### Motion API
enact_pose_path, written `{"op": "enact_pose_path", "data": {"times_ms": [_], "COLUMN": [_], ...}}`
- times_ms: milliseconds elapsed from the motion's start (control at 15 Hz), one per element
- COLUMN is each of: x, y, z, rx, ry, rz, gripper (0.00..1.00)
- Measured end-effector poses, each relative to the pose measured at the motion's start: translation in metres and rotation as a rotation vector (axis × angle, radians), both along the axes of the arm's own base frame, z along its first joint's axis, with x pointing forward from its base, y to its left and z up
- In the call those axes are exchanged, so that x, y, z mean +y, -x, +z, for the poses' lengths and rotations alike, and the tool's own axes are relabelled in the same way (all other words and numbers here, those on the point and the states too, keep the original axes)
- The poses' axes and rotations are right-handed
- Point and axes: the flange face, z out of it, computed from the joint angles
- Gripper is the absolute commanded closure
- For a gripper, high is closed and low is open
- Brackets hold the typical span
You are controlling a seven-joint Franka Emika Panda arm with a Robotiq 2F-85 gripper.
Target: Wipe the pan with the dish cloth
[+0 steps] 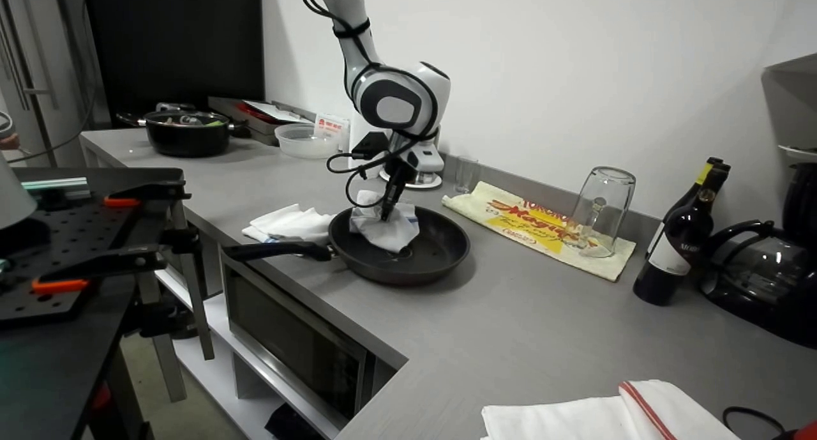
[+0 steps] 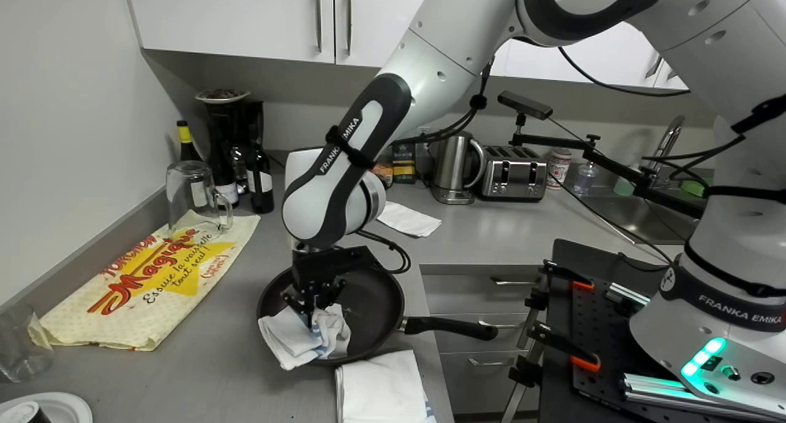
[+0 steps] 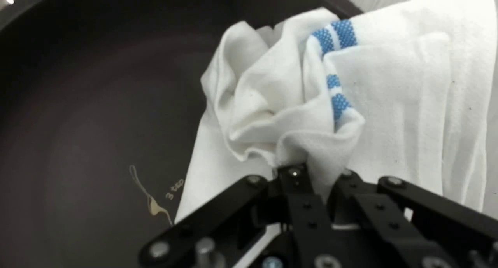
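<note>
Okay, the fingers (image 3: 305,205) are clamping a bunched fold of the dish cloth (image 3: 319,97); that cloth is lying partly in the pan (image 3: 97,124), partly spilling out over its side. Whether it's pressing on the pan bottom, can't tell; guessing it's being lifted out of the pan. Main relation: in the wrist view most of the bare pan bottom is sitting left of the fingers. The handle (image 2: 451,326) is running its long axis out past the edge of the bench (image 1: 542,338). Only one arm (image 2: 454,48) is working, so no nearer-side question. Counting: one pan, one gripped cloth, two other white cloths (image 1: 297,225) lying folded outside the pan, one printed towel (image 1: 504,216), one glass mug (image 1: 603,204) standing on it, one small glass (image 1: 466,175), at least two bottles (image 1: 678,255).
</note>
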Motion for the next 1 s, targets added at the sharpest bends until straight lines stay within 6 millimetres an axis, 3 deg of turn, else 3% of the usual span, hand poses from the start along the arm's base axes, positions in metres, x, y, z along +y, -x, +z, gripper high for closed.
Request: {"op": "enact_pose_path", "data": {"times_ms": [267, 467, 733, 1000], "x": [0.01, 0.019, 0.046, 0.094], "y": [-0.001, -0.004, -0.006, 0.008], "z": [0.017, 0.041, 0.094, 0.149], "rx": [0.026, 0.013, -0.025, -0.063], "ry": [-0.072, -0.088, -0.093, -0.092], "rz": [-0.036, -0.025, 0.041, 0.153], "gripper": [0.97, 0.97, 0.97, 0.97]}}
